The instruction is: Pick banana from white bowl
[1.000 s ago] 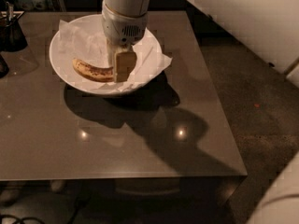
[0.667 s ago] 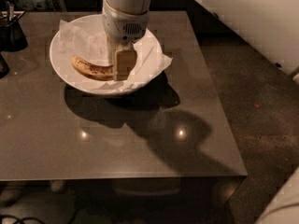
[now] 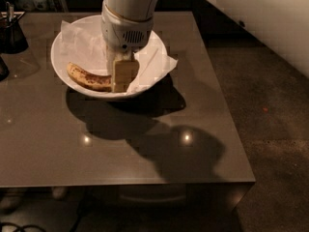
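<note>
The white bowl [image 3: 58,62] stands at the back left of the brown table [image 3: 145,149], lined with crumpled white paper [image 3: 155,62]. The banana [image 3: 87,78], yellow-brown with dark speckles, hangs over the front of the bowl and curves from left to right. My gripper [image 3: 123,77] reaches straight down into the bowl from the white arm housing [image 3: 128,28]. It sits at the banana's right end and hides that end. The banana is held in my gripper, off the paper.
A dark cup [image 3: 12,33] holding utensils stands at the table's back left corner, left of the bowl. Another dark object [image 3: 2,67] shows at the left edge. The table's front and right edges drop off to dark carpet [image 3: 275,129].
The gripper has moved slightly toward the front of the bowl, still at the banana's right end. The bowl stands as before, but the banana has shifted slightly left and toward the front.
</note>
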Action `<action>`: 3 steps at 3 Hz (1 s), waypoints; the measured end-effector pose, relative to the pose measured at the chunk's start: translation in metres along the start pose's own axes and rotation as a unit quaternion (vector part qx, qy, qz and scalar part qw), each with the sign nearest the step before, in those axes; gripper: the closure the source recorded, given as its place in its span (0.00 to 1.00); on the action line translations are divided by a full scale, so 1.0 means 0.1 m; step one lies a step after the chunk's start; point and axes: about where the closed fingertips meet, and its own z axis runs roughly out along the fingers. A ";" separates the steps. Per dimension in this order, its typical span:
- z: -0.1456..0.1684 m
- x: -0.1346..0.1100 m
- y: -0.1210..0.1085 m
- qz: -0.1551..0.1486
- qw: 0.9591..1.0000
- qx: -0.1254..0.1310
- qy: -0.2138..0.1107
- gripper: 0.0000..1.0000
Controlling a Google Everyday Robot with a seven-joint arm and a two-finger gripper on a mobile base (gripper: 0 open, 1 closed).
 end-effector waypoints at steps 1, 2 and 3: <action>-0.03 -0.12 0.18 0.014 1.000 0.000 -0.003 1.00; -0.11 -0.31 0.52 0.049 0.999 -0.011 0.010 1.00; -0.11 -0.31 0.52 0.049 0.999 -0.011 0.010 1.00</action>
